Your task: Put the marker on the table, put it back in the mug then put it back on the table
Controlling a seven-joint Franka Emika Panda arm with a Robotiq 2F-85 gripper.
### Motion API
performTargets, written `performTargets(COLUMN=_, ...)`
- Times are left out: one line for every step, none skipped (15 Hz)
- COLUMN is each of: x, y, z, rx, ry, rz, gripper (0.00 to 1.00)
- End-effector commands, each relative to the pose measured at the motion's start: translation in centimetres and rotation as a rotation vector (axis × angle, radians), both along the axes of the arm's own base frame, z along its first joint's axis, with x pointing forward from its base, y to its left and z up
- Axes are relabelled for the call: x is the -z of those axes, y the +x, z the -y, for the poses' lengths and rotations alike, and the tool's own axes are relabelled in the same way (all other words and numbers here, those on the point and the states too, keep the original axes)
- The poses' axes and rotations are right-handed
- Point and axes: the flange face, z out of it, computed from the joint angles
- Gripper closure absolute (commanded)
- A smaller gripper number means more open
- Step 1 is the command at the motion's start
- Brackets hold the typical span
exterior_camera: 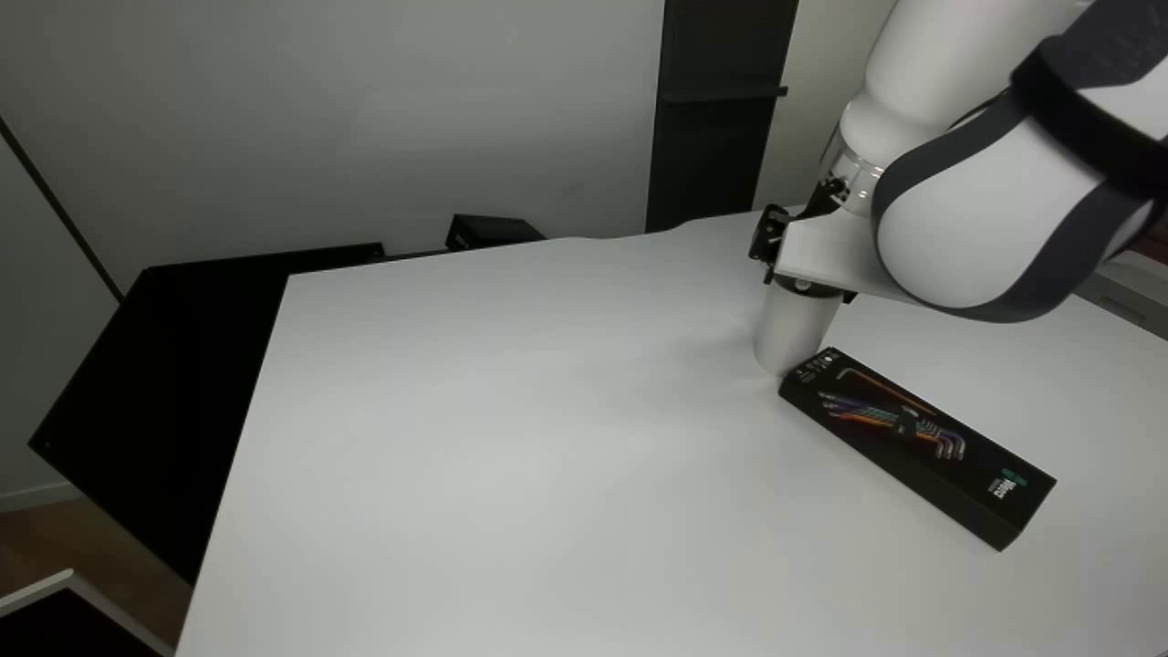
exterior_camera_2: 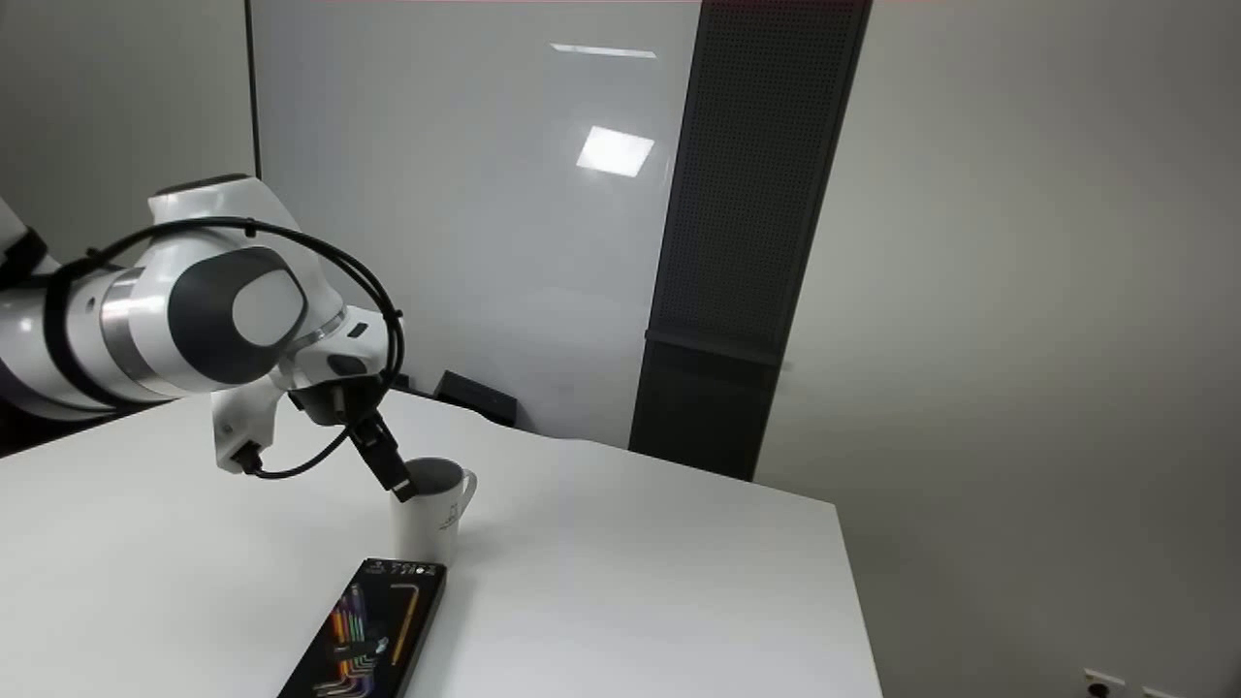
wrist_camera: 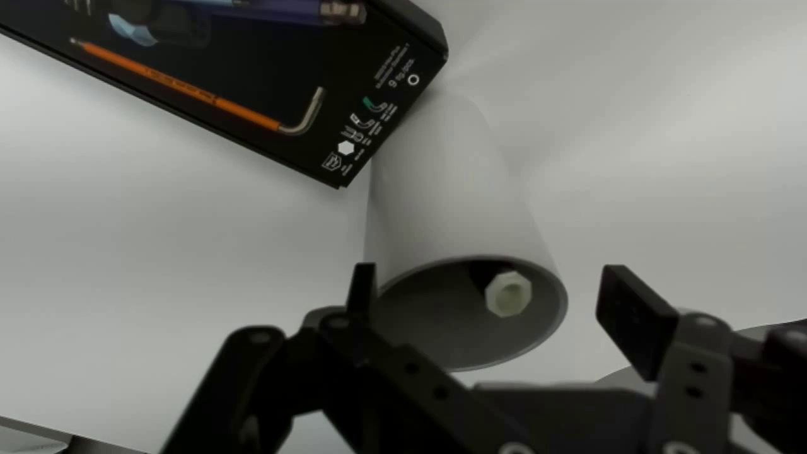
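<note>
claw (wrist_camera: pixel 488 302): jaws wide apart, straddling the mouth of the mug (wrist_camera: pixel 447 195); one finger (wrist_camera: pixel 633 321) stands clear of the rim, contact of the other cannot be determined. marker (wrist_camera: pixel 508 294): located inside the mug, its pale faceted end showing within the mouth, remainder mostly hidden. mug: standing upright on the surface (exterior_camera: pixel 502 411). black printed box (exterior_camera: pixel 912 447): lying on the same surface, one end just beside the mug's base.

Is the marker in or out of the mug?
In: the wrist view shows the marker, pale end up, inside the mug.
</note>
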Motion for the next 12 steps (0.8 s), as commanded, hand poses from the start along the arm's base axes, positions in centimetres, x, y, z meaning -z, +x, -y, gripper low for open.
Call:
performTargets(x=-0.23, y=0.73, z=-0.02, rx=0.002, ry=-0.017, rz=0.021, gripper=0.38)
performTargets(x=-0.22, y=0.75, z=-0.01, rx=0.004, ry=-0.018, rz=0.022, gripper=0.44)
performTargets(x=-0.28, y=0.77, z=0.04, rx=0.006, ry=-0.019, rz=0.023, gripper=0.51)
performTargets(x=-0.37, y=0.77, z=0.07, rx=0.006, ry=-0.021, rz=0.026, gripper=0.57)
performTargets(x=-0.44, y=0.77, z=0.1, rx=0.007, ry=-0.023, rz=0.028, gripper=0.63)
performTargets(x=-0.53, y=0.77, z=0.14, rx=0.007, ry=-0.025, rz=0.029, gripper=0.69)
performTargets(x=-0.59, y=0.75, z=0.15, rx=0.008, ry=-0.025, rz=0.031, gripper=0.74)
performTargets(x=-0.61, y=0.72, z=0.19, rx=0.009, ry=-0.026, rz=0.031, gripper=0.81)
performTargets(x=-0.62, y=0.69, z=0.22, rx=0.011, ry=-0.027, rz=0.031, gripper=0.86)
performTargets(x=-0.64, y=0.64, z=0.24, rx=0.011, ry=-0.027, rz=0.032, gripper=0.93)
performTargets(x=-0.66, y=0.63, z=0.27, rx=0.012, ry=-0.029, rz=0.034, gripper=0.95)
performTargets(x=-0.64, y=0.62, z=0.31, rx=0.013, ry=-0.031, rz=0.034, gripper=0.93)
